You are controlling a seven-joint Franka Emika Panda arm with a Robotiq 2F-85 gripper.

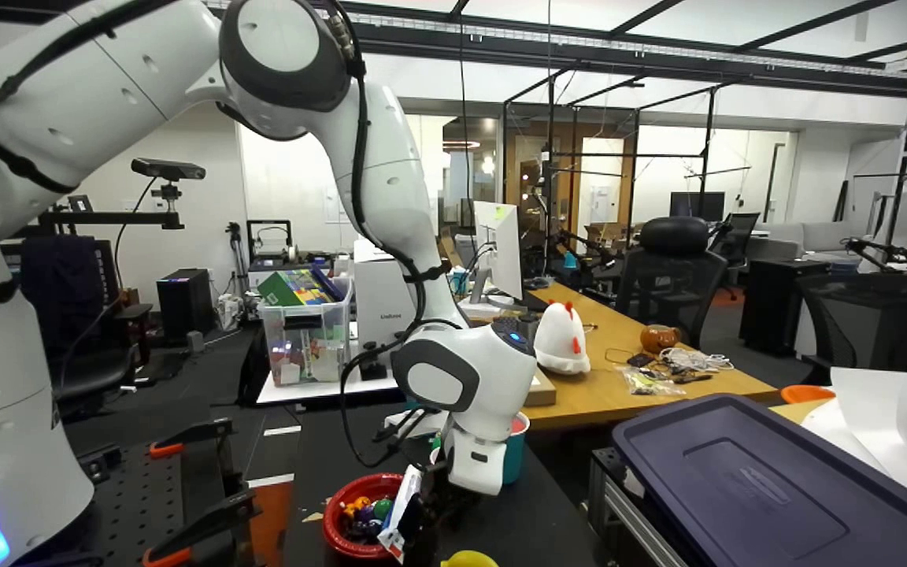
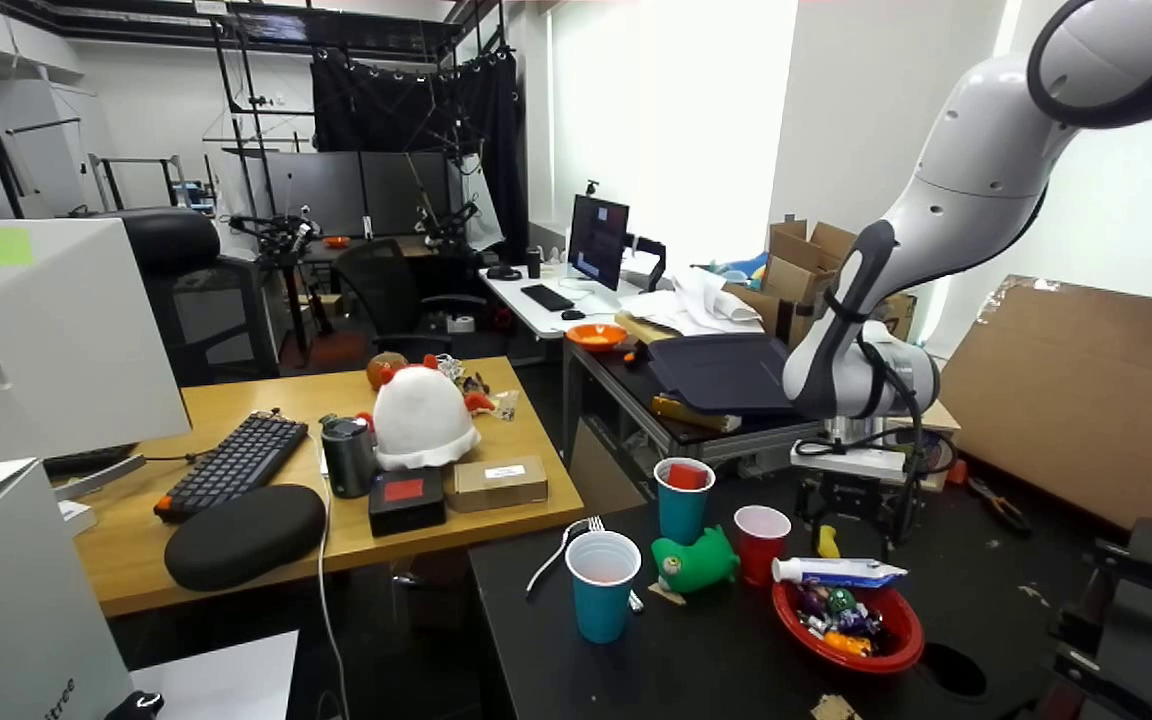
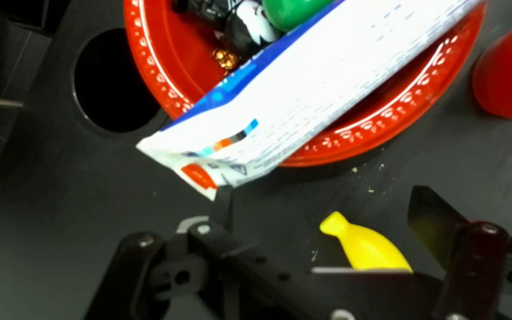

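Observation:
In the wrist view my gripper [image 3: 322,195] stands open, its two fingers wide apart and holding nothing. Below and between them lies a yellow banana-like object [image 3: 365,244] on the black table, its lower part hidden by the gripper body. It also shows beside the arm as a yellow shape [image 2: 827,542] in an exterior view. A white and blue tube [image 3: 300,89] rests across a red bowl [image 3: 385,113], its crimped end close to the left fingertip; whether they touch, I cannot tell. Inside the bowl are small shiny items and a green ball [image 3: 294,11].
A red cup [image 2: 761,550] stands beside the bowl. Farther along the table are a green toy [image 2: 696,563], a fork, and two teal cups, the nearer teal cup [image 2: 601,605] by the table edge. A round hole [image 3: 111,82] opens in the tabletop near the bowl. Clamps [image 1: 201,524] flank the robot base.

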